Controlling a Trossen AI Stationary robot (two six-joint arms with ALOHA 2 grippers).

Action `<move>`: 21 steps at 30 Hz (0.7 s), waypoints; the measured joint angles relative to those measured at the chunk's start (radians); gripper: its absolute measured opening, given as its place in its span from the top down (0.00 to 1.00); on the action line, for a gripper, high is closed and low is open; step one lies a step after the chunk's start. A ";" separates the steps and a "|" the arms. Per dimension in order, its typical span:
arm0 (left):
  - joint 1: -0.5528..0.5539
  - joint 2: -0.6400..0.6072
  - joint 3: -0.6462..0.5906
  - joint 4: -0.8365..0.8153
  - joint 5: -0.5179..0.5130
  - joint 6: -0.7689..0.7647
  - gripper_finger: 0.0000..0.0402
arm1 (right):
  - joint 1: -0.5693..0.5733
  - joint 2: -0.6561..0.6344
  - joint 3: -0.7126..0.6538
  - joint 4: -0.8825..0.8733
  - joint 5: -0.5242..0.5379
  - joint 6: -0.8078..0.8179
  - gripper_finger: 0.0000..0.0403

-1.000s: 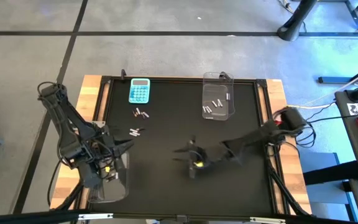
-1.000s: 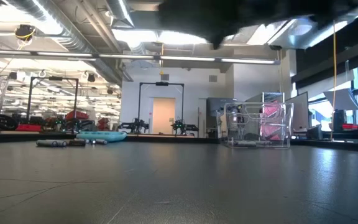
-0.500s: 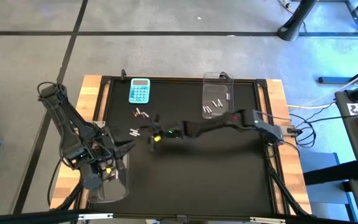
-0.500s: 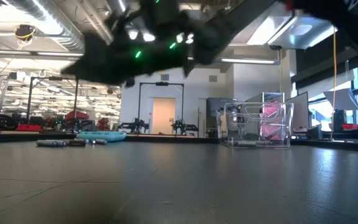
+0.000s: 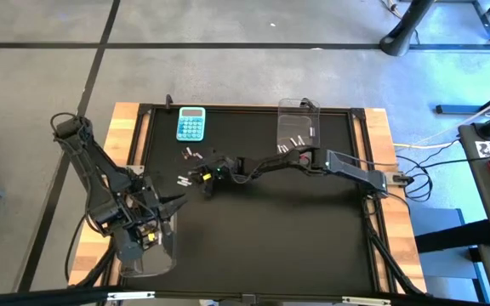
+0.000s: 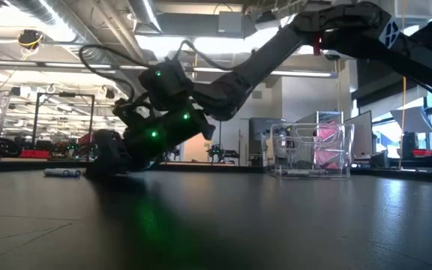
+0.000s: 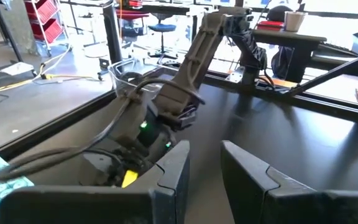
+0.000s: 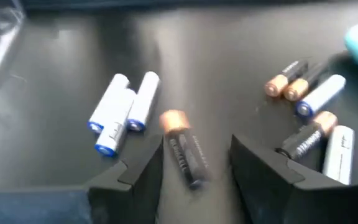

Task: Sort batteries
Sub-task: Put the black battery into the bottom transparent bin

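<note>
Right gripper point(image 8: 194, 163) is hanging released – fingers straddling a dark battery point(image 8: 182, 148) on the mat point(image 5: 253, 238), centre-left of the high view. White batteries point(image 8: 122, 111) are lying beside it. Left gripper point(image 7: 201, 171) is waiting lower left – grip unclear.

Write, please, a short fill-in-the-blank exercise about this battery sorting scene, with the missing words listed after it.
1. The right gripper stands open around a dark battery with a ____ coloured end.
2. Next to it lie three white batteries with ____ ends.
3. The clear bin at the table's far edge holds several ____.
4. The light-blue ____ lies at the far edge, beside the bin.

Missing words: copper; blue; batteries; calculator
</note>
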 joint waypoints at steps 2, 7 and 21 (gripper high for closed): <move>0.000 0.001 0.000 0.009 0.000 0.007 0.80 | -0.011 0.006 0.003 -0.010 -0.012 0.011 0.53; 0.000 0.001 0.000 0.012 0.000 0.020 0.80 | -0.025 0.018 0.006 -0.023 -0.107 0.021 0.58; 0.000 0.001 0.000 0.035 0.025 0.008 0.80 | 0.050 -0.021 0.006 -0.258 0.071 0.057 0.93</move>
